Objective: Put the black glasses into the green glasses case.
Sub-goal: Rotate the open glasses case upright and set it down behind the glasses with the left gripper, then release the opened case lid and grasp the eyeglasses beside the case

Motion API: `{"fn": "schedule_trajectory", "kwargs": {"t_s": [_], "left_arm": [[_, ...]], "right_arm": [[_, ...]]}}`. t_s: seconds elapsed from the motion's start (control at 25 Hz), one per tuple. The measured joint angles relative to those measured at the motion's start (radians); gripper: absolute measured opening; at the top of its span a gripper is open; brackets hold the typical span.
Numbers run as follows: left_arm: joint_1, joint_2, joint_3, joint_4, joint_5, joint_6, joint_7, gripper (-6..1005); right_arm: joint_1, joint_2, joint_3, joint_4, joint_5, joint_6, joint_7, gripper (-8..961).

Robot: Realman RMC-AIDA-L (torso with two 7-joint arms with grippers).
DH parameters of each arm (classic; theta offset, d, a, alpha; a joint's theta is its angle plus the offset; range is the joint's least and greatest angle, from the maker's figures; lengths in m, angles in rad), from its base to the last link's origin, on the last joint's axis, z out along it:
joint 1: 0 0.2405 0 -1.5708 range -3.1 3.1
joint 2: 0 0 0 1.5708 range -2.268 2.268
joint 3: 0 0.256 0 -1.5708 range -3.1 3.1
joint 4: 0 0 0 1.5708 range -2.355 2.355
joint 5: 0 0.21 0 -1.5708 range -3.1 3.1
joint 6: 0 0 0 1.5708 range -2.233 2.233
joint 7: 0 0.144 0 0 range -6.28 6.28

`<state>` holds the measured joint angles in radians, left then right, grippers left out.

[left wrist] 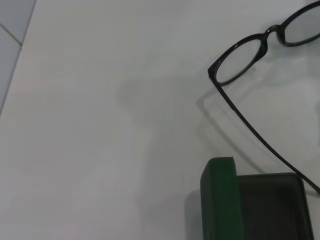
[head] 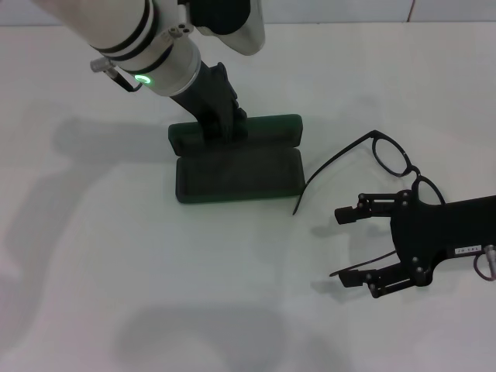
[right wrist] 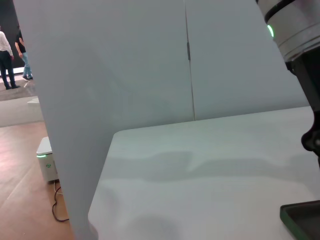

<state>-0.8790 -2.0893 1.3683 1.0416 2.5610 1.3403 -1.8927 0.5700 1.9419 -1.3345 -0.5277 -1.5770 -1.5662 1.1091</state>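
Note:
The green glasses case (head: pixel 239 174) lies open in the middle of the table, its lid (head: pixel 267 128) at the far side. My left gripper (head: pixel 222 124) reaches down from the upper left and rests at the lid's left half. The left wrist view shows a corner of the green glasses case (left wrist: pixel 218 192) and the black glasses (left wrist: pixel 240 62). The black glasses (head: pixel 391 155) lie unfolded to the right of the case, one temple arm pointing toward it. My right gripper (head: pixel 342 246) stands open just in front of them, covering part of one lens, with the other temple arm between its fingers.
The white table (head: pixel 155 294) stretches out to the left of and in front of the case. In the right wrist view, a white wall panel (right wrist: pixel 125 65) stands behind the table, and the left arm (right wrist: pixel 295 30) and a case corner (right wrist: pixel 302 220) show.

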Motion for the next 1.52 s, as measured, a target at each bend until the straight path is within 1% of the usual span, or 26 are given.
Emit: {"fn": "schedule_trajectory", "kwargs": {"t_s": [0.24,0.32,0.4,0.44,0.52,0.56,0.6,0.64,0.68,0.72,0.8,0.88,0.96,1.0,1.04,1.08,1.16,1.2,1.28,1.4,1.52], "left_arm": [[0.005,0.0,0.012,0.001,0.001,0.018,-0.013,210],[0.023,0.0,0.005,0.033,-0.025,0.019,-0.014,211],[0.023,0.0,0.005,0.033,-0.025,0.019,-0.014,212],[0.043,0.001,-0.011,0.073,-0.059,0.031,-0.013,212],[0.058,0.003,-0.051,0.1,-0.107,0.061,-0.015,307],[0.058,0.003,-0.051,0.1,-0.107,0.061,-0.015,355],[0.062,0.003,-0.077,0.103,-0.135,0.081,-0.014,402],[0.074,0.008,-0.178,0.102,-0.216,0.141,-0.007,450],[0.083,0.018,-0.252,0.077,-0.279,0.184,0.01,498],[0.088,0.023,-0.286,0.06,-0.307,0.204,0.02,546],[0.105,0.047,-0.374,-0.012,-0.391,0.252,0.066,642],[0.142,0.082,-0.459,-0.116,-0.488,0.293,0.13,706],[0.194,0.116,-0.522,-0.2,-0.563,0.316,0.187,770],[0.226,0.129,-0.55,-0.235,-0.593,0.325,0.218,802],[0.256,0.139,-0.572,-0.264,-0.615,0.332,0.242,813],[0.304,0.147,-0.587,-0.279,-0.639,0.347,0.279,825],[0.379,0.152,-0.598,-0.286,-0.663,0.37,0.33,848],[0.427,0.155,-0.6,-0.285,-0.675,0.384,0.364,859],[0.492,0.156,-0.601,-0.281,-0.68,0.405,0.405,861],[0.561,0.157,-0.602,-0.281,-0.671,0.443,0.458,863],[0.598,0.152,-0.599,-0.282,-0.65,0.451,0.509,866]], "right_arm": [[0.0,0.0,0.0,0.0,0.0,0.001,0.0,869],[0.0,0.0,0.001,0.0,0.0,0.003,0.0,869],[0.001,0.0,0.001,0.0,0.0,0.004,0.0,868],[0.001,0.0,0.002,0.0,0.0,0.004,0.0,868],[0.001,0.0,0.005,0.0,0.0,0.004,0.0,867],[0.002,0.0,0.007,0.0,0.0,0.005,0.0,867],[0.002,0.0,0.007,0.0,0.0,0.005,0.0,866],[0.002,0.0,0.008,0.0,0.001,0.005,0.002,866],[0.002,-0.001,0.008,0.0,0.003,0.005,0.006,866],[0.002,-0.002,0.01,-0.001,0.004,0.005,0.011,865],[0.002,-0.004,0.025,-0.002,0.005,0.006,0.027,864],[0.001,-0.007,0.049,-0.003,0.004,0.0,0.043,863],[-0.002,-0.012,0.076,-0.003,0.003,-0.008,0.057,863],[-0.003,-0.016,0.101,-0.003,0.003,-0.013,0.069,862],[-0.005,-0.019,0.121,-0.003,0.003,-0.016,0.085,862],[-0.005,-0.022,0.139,-0.004,0.003,-0.018,0.102,861],[-0.006,-0.035,0.169,-0.016,0.002,-0.024,0.172,861],[-0.007,-0.044,0.177,-0.029,0.002,-0.027,0.211,860],[-0.009,-0.065,0.182,-0.056,0.001,-0.036,0.276,859],[-0.006,-0.102,0.188,-0.114,-0.006,-0.053,0.397,855],[0.025,-0.146,0.192,-0.181,-0.063,-0.066,0.607,855]]}}
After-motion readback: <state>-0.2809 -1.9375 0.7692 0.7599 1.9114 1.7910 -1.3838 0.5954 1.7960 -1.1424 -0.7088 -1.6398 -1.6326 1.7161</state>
